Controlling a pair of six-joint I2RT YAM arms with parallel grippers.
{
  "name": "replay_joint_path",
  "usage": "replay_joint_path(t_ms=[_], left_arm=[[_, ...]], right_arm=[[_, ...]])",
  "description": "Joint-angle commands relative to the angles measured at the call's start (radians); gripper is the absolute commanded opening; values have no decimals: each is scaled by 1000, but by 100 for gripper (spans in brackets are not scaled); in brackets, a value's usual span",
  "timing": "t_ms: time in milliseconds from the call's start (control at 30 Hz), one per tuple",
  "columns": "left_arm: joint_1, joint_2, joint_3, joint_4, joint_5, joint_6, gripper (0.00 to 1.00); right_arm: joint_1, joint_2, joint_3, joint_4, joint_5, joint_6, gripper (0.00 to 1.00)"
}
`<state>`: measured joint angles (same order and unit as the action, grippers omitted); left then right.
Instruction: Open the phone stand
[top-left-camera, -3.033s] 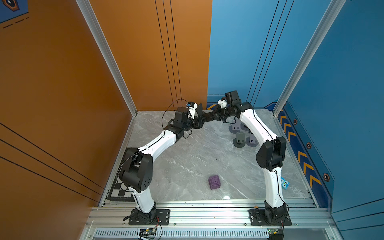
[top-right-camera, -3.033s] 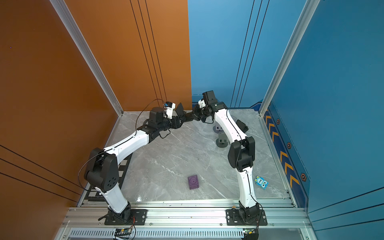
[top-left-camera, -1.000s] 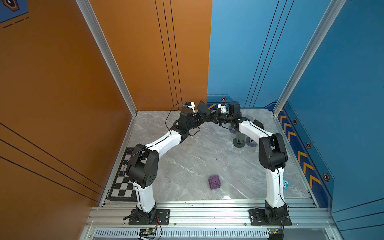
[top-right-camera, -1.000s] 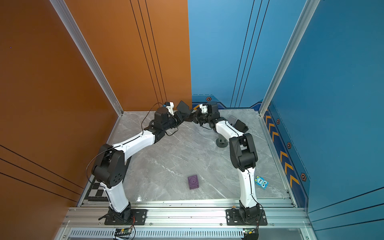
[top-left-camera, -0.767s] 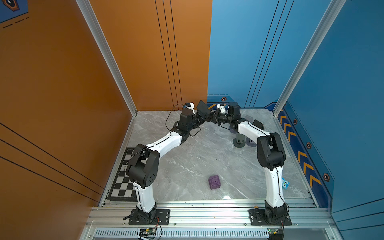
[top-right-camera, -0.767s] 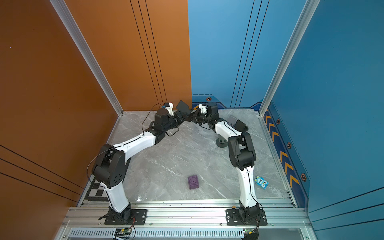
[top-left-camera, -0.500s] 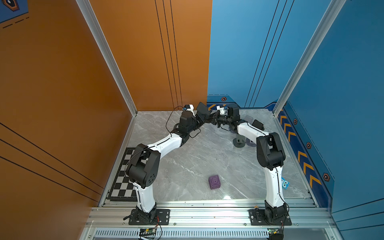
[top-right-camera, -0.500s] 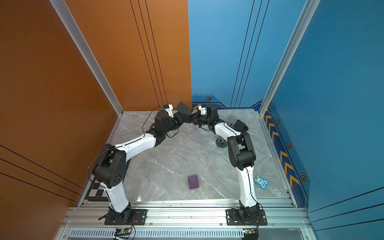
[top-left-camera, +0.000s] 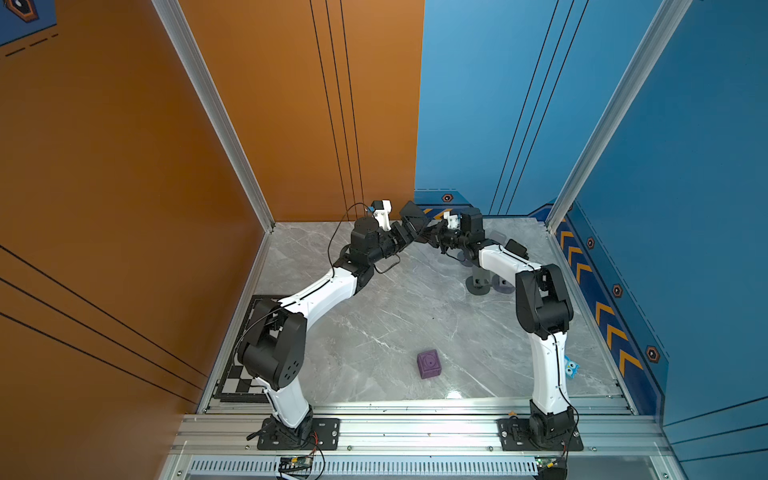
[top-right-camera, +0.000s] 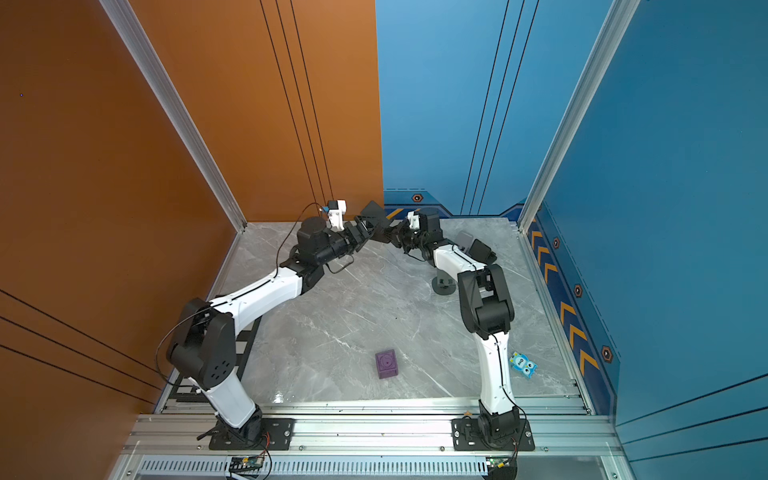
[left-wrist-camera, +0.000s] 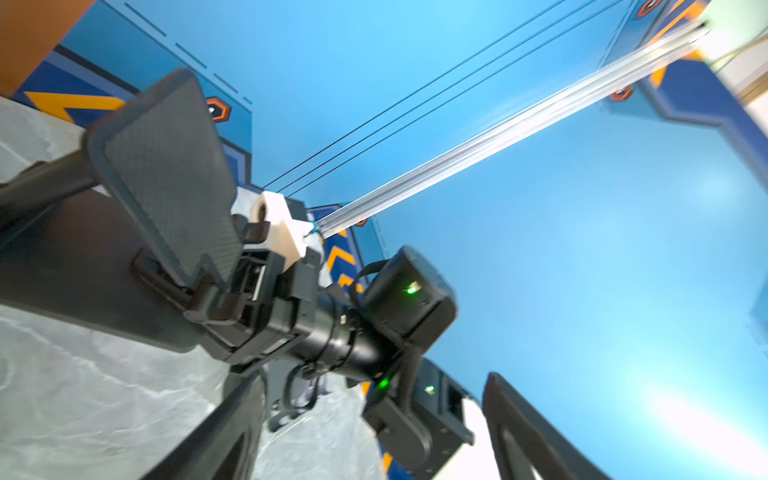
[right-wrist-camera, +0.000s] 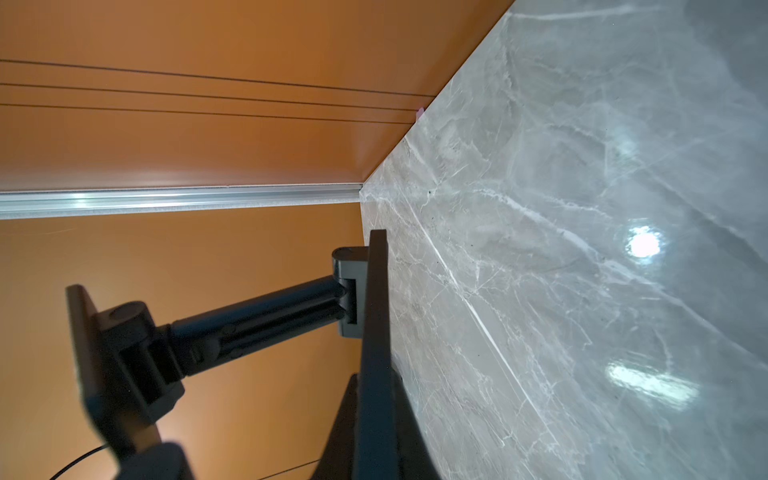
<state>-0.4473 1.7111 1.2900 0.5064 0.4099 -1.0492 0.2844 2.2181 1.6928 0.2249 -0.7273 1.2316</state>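
Note:
The black phone stand is held up above the back of the table, between my two grippers. Its textured cradle plate is swung up off the flat base plate on a jointed arm. My right gripper is shut on the base plate's edge. Just left of the stand, my left gripper is open with nothing between its fingers.
A purple cube lies near the front middle of the marble table. A blue owl toy sits at the front right. More dark stands crowd the back right. A checkerboard lies along the left edge.
My left gripper has gone from half open to wide open and has let go of the stand's cradle. The right gripper keeps its hold on the base plate. Both arms have shifted and turned.

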Motion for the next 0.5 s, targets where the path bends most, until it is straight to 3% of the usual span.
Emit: replay_joint_path(t_ms=[0,200,467], left_arm=[[53,-65,-41,16,31,39,99],[124,-144,-125,-69,-13,120,98],[136,-197,-92,-462,-165,370,98]], right_arm=[[-5,-62,3,-11,20,-15,0],[-5,-98,-1,-65,20,-52,0],[-35,-228,-12,-166,34,-115,0]])
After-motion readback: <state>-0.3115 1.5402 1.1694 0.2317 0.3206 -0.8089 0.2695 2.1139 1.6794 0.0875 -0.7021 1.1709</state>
